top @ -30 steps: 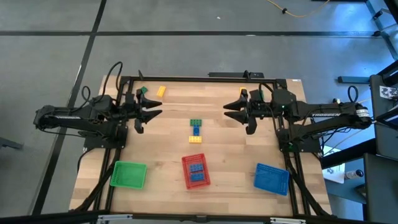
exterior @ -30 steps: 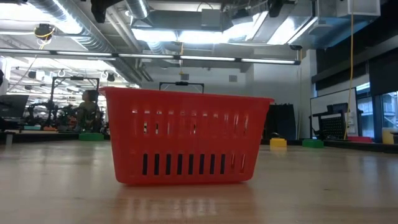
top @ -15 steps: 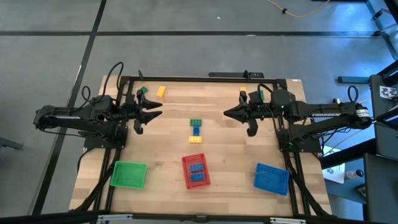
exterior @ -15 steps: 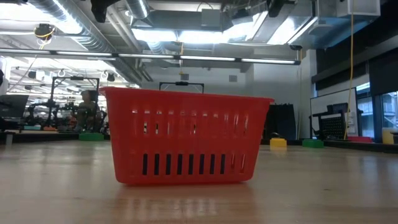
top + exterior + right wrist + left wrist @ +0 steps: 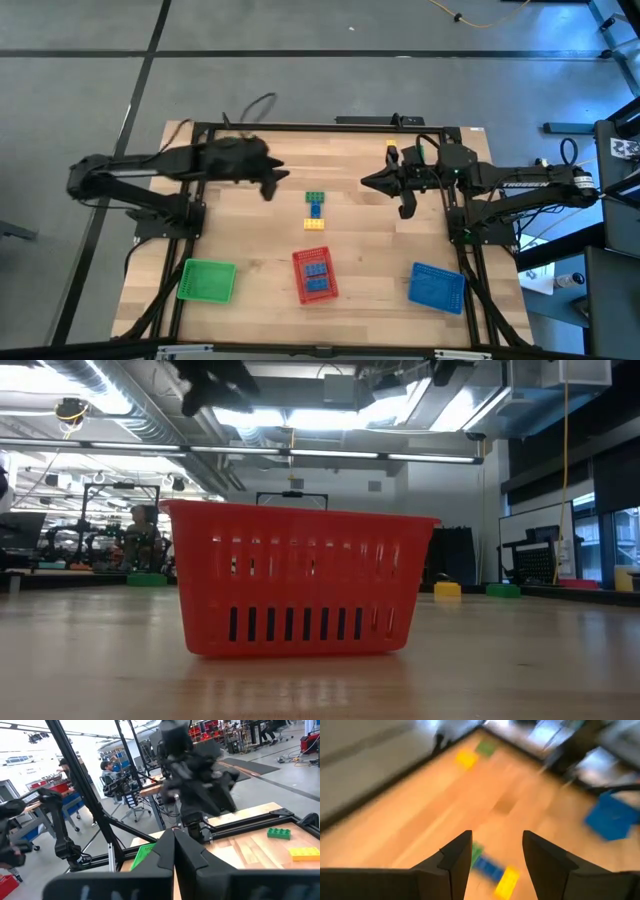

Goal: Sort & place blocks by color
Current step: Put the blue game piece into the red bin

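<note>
Movement on the left side is the big change: the left gripper has swung out from its spot at the left edge and now hangs just left of the green, blue and yellow blocks lined up mid-frame in the high view, fingers parted and holding nothing. Meanwhile the right gripper sits right of centre and has pinched fully shut, empty. Looks like the left arm is going for that row next, with blue blocks already in the red tray.

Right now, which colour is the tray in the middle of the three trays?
Red. The middle tray shows best in the high view, between the green and blue trays.
</note>
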Controlling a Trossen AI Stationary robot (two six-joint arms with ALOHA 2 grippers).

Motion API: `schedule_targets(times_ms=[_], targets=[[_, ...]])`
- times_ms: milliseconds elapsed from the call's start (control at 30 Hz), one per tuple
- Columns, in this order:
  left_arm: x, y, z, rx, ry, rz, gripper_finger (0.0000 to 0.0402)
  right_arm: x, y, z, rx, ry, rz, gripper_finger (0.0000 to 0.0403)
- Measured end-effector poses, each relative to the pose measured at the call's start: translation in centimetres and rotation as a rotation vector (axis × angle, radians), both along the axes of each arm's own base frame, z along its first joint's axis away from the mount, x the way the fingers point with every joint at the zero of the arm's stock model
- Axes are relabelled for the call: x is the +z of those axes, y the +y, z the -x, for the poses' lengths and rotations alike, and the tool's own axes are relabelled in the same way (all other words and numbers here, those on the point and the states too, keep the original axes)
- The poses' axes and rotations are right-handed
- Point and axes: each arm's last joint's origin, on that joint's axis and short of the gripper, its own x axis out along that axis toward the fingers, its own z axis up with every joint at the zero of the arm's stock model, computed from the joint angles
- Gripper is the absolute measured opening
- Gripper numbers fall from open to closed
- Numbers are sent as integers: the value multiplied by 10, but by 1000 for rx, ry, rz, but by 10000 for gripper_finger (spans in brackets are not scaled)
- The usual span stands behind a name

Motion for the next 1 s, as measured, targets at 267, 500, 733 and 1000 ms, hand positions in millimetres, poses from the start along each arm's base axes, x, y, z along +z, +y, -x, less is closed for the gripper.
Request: schedule_targets(times_ms=[267,500,733,1000], targets=[[-56,13,-60,157,218,206,167,0,0,0,0,-1,0,0],[-120,0,-98,314,300,491,167,0,0,0,1,-2,1,0],[-141,-15,-125,213,229,536,167,0,0,0,2,-2,1,0],[-144,-8,-127,250,212,446,167,0,1,0,23,-2,2,0]])
